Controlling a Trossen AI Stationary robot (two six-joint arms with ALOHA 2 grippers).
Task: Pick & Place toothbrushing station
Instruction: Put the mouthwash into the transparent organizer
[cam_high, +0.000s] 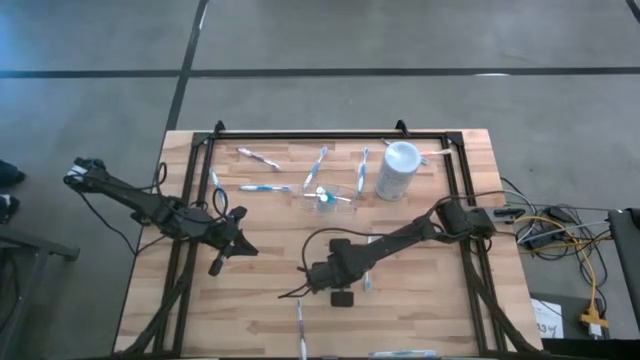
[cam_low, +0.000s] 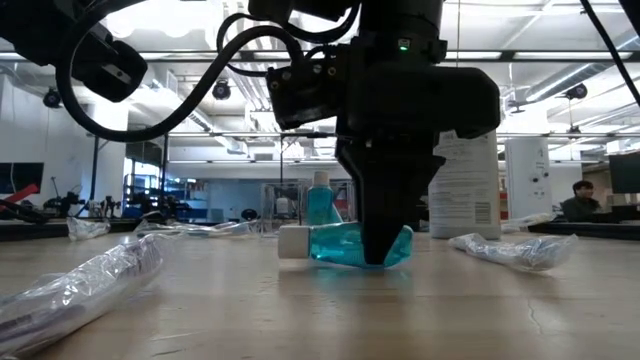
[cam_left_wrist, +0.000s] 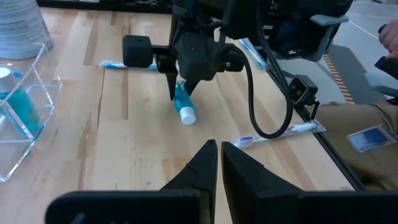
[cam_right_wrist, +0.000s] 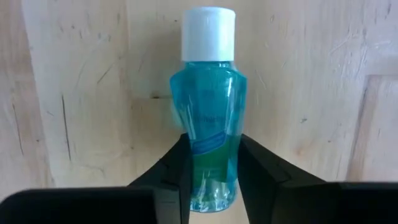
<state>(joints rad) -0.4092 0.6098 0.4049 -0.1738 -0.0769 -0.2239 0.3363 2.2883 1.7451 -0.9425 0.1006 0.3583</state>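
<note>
Right gripper pointing straight down, pinching lying teal tube, left gripper pressed together, hovering

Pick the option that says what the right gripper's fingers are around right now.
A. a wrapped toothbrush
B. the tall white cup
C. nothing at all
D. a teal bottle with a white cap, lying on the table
D: in the right wrist view the right gripper has its fingers pressed on either side of the teal bottle, which lies flat on the table.

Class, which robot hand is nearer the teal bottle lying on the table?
Right. The right hand has its fingers on both sides of the teal bottle; the left hand waits apart, shut.
</note>
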